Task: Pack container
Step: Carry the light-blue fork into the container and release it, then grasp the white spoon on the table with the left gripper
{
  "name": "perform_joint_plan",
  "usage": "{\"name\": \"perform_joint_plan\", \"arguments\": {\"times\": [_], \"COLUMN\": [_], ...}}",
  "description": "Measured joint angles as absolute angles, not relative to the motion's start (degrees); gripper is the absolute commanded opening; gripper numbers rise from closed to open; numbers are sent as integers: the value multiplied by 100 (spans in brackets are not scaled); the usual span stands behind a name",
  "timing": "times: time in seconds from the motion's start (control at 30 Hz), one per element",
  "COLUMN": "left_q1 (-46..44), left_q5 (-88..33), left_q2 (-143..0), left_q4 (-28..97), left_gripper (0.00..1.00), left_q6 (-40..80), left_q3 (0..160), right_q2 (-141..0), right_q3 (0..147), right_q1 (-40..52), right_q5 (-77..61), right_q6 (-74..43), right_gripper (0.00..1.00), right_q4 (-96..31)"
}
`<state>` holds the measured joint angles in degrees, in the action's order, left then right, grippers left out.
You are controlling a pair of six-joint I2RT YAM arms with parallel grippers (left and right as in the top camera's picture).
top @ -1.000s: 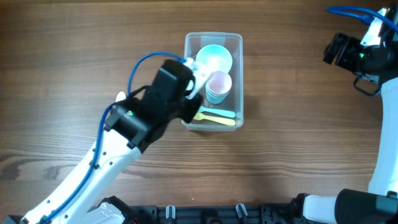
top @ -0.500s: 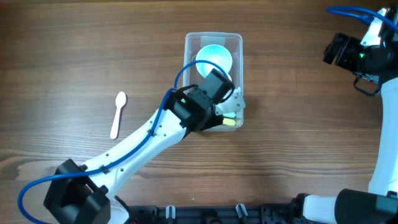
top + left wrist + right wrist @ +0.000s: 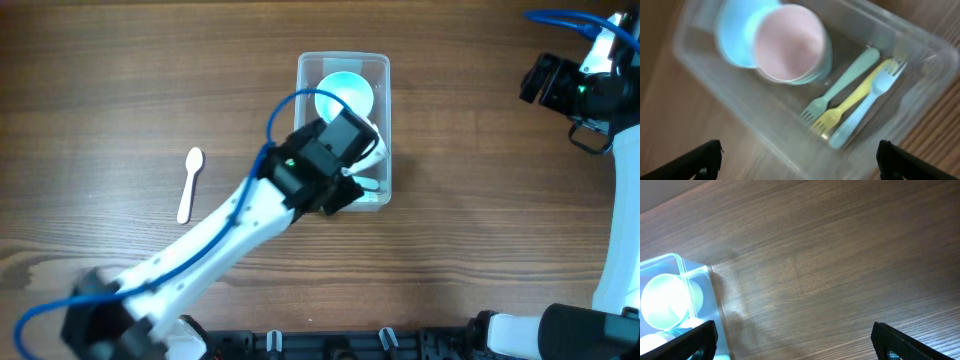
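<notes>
**Overhead.** The container (image 3: 343, 58) lies mid-bench (image 3: 470, 230), with its long axis running away from the robot. The left arm (image 3: 240, 220) reaches over its near end. A white spoon (image 3: 189, 184) lies loose on the bench, well to the left of that arm, handle towards the robot and roughly parallel to the container. The right arm (image 3: 580, 90) sits far off at the bench edge, so the left is judged the nearer.

**Left wrist.** The left pincer (image 3: 799, 162) hovers wide open and empty above three forks (image 3: 855, 100), a pink cup (image 3: 790, 47) and a blue bowl (image 3: 735, 35) inside the container.

**Right wrist.** The right pincer (image 3: 795, 340) is spread wide and holds nothing. The container's corner shows at lower left.
</notes>
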<state>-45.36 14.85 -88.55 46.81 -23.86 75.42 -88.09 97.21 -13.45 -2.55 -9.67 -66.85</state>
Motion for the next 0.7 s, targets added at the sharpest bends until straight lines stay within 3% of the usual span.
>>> {"name": "perform_joint_plan", "arguments": {"times": [0.13, 0.27, 0.37, 0.47, 0.57, 0.7], "left_q1": [-3721, -1151, 231, 670, 687, 676], "left_q5": [2005, 1374, 812, 609, 484, 196], "left_q2": [-7870, -7848, -8543, -9404, -10280, -11212], "left_q4": [5391, 6235, 6401, 6307, 6169, 5892], "left_gripper": [100, 99, 91, 91, 83, 80], "left_q6": [-858, 502, 794, 731, 451, -207], "left_q3": [7666, 7690, 7690, 7690, 7690, 7688], "right_q2": [-8809, -8809, -8809, -8809, -8809, -8809], "right_q3": [9721, 9721, 9721, 9721, 9721, 9721], "right_q1": [-1345, -1345, -1345, -1345, -1345, -1345], "right_q5": [-255, -255, -255, -255, -255, -255], "right_q6": [-967, -967, -967, -967, -967, -967], "right_gripper": [100, 100, 100, 100, 100, 100], "right_q4": [-6683, -6685, -6683, -6685, -6685, -6685]}}
